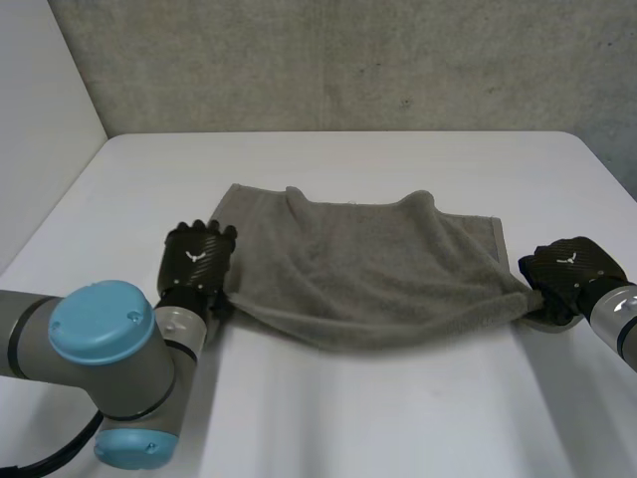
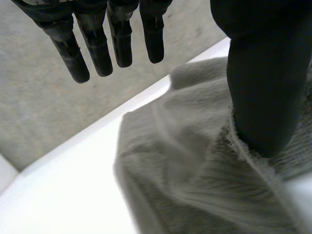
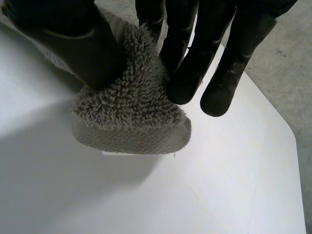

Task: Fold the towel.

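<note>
Right hand [image 1: 569, 271] pinches towel [image 1: 368, 269], left hand [image 1: 197, 257] uncurled

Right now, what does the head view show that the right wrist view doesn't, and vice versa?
Head view: the whole grey terry towel rumpled across the white table, with the black left hand at its near left corner. Right wrist view: the grip up close, thumb and fingers pinching the corner's pile between them. Both: the black right hand holding the towel's near right corner.
</note>
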### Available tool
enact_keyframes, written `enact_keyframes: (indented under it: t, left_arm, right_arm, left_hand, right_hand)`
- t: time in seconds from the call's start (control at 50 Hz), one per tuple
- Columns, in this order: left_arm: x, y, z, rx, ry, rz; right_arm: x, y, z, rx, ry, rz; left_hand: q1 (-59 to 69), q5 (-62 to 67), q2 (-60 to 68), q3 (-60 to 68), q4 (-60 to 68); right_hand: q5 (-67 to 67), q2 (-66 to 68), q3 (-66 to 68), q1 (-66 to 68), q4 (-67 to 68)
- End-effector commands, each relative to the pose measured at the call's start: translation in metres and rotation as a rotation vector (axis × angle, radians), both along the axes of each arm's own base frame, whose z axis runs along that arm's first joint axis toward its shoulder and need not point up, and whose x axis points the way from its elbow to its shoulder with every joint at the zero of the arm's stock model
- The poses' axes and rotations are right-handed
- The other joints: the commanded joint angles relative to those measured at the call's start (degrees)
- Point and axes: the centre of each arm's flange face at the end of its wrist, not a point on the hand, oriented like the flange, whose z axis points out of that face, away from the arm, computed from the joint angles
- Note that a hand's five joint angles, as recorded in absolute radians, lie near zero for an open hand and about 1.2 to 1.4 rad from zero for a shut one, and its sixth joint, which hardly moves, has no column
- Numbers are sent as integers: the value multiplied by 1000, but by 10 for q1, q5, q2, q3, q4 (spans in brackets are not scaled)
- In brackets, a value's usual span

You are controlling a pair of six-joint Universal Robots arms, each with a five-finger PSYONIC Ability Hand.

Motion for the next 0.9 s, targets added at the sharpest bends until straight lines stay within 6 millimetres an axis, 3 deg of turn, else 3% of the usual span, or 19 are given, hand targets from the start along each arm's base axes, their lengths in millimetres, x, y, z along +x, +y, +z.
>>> enact_keyframes:
  t: [0.02, 0.32, 0.52, 0.58, 0.6, 0.62, 0.66, 0.84, 0.88, 0.9]
  left_arm:
    - [18, -13, 2, -23, -53, 67]
    - [45, -23, 0, -3, -86, 136]
    - [44, -17, 13, -6, -101, 84]
    - [43, -15, 21, -15, -102, 63]
    - [42, -14, 24, -22, -96, 48]
    - [42, -14, 24, -22, -96, 48]
    - [39, -11, 24, -22, -94, 11]
    - [40, -9, 4, 32, -147, -11]
    - [48, -12, -3, 48, -190, 8]
    - [48, -12, -3, 48, -190, 8]
  right_arm:
    - [0, -1, 2, -9, 2, -4]
    - [-2, -3, 3, -23, 2, -23]
    - [-3, -5, 3, -32, -7, -30]
    - [-3, -5, 3, -35, -7, -30]
    - [-3, -5, 3, -35, -7, -30]
    - [-3, -5, 3, -37, -7, -30]
    - [-3, -5, 4, -38, -7, -32]
    - [-3, -5, 4, -37, -6, -32]
    - [-3, -5, 4, -37, -4, -32]
    - [-3, -5, 4, -37, -3, -32]
  left_hand:
    - [38, 38, 38, 38, 38]
    - [145, 145, 145, 145, 146]
    - [196, 196, 196, 196, 196]
    - [309, 309, 308, 309, 309]
    - [452, 452, 452, 452, 452]
    - [453, 453, 453, 453, 454]
    - [597, 597, 597, 597, 598]
    - [584, 584, 584, 584, 585]
    - [188, 188, 188, 188, 188]
    - [186, 186, 186, 186, 186]
  right_hand:
    - [36, 40, 30, 37, 33]
    - [36, 40, 30, 37, 33]
    - [36, 40, 30, 37, 33]
    - [36, 40, 30, 37, 33]
    - [36, 40, 30, 37, 33]
    - [36, 40, 30, 37, 33]
    - [36, 40, 30, 37, 33]
    - [36, 40, 30, 37, 33]
    - [36, 40, 30, 37, 33]
    - [36, 40, 30, 37, 33]
